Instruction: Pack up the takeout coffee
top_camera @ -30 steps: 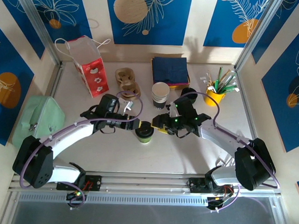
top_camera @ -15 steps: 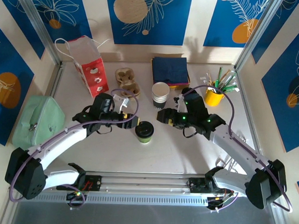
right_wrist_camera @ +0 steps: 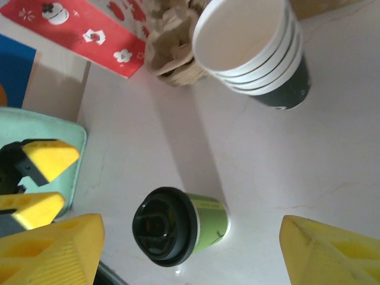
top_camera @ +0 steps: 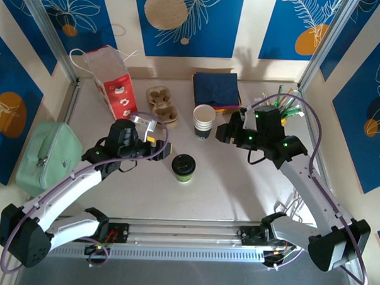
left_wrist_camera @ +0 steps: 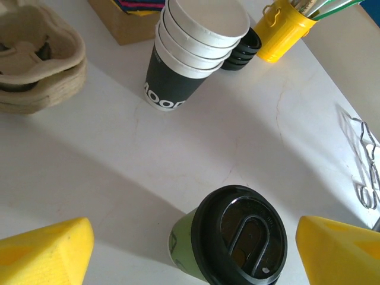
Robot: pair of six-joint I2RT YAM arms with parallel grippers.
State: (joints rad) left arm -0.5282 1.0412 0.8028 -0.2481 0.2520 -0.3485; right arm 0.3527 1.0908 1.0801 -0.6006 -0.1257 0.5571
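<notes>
**Top view.** The coffee cup (top_camera: 183, 167) stands upright and alone at the centre of the table (top_camera: 238, 189), slightly below the middle of the frame. The left gripper (top_camera: 157, 148) hangs just left of it with its jaws wide and nothing in them. The right gripper (top_camera: 227, 134) is to the upper right, also wide and empty, close to the stack of cups (top_camera: 203, 121). The main risk is a sideways nudge from either arm, since a free-standing cup would probably tip. The red bag (top_camera: 114, 82) at upper left looks floppy, and its mouth could fold if the cup is lowered in crooked.

**Left wrist view.** The cup sits at the bottom centre, between the two yellow fingers (left_wrist_camera: 47, 249) and touching neither. It has a green paper side and a black lid (left_wrist_camera: 240, 234) with a raised sip hole that looks fully seated. Squeezing the thin wall too hard could buckle it and pop the lid off.

**Right wrist view.** The cup stands in the lower middle, well clear of this gripper's own fingers (right_wrist_camera: 53, 249). The lidless stack is at upper right, where it could be grabbed by mistake.
</notes>
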